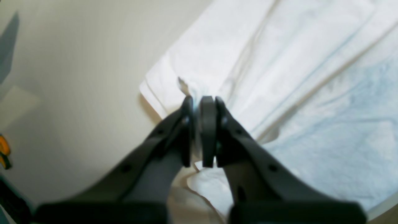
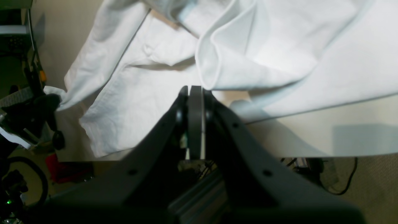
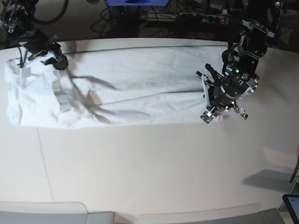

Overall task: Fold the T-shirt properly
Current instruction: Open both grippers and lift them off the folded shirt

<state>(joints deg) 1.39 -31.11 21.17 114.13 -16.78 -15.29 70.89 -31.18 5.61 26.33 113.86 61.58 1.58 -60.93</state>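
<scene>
The T-shirt (image 3: 121, 86) is lying stretched across the far half of the table (image 3: 149, 172), with one arm standing at each end.

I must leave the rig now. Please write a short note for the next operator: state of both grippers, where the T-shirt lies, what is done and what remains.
Left gripper: shut on the T-shirt, pinching a fold of cloth at its edge, at the right end in the base view.
Right gripper: shut; it sits at the other end of the T-shirt, but whether cloth is between the jaws is not clear.
T-shirt: stretched long across the far part of the table, bunched and wrinkled at the base view's left end.
Done: it already looks folded lengthwise into a band.
Left: smooth the bunched end and fold the band across.
</scene>
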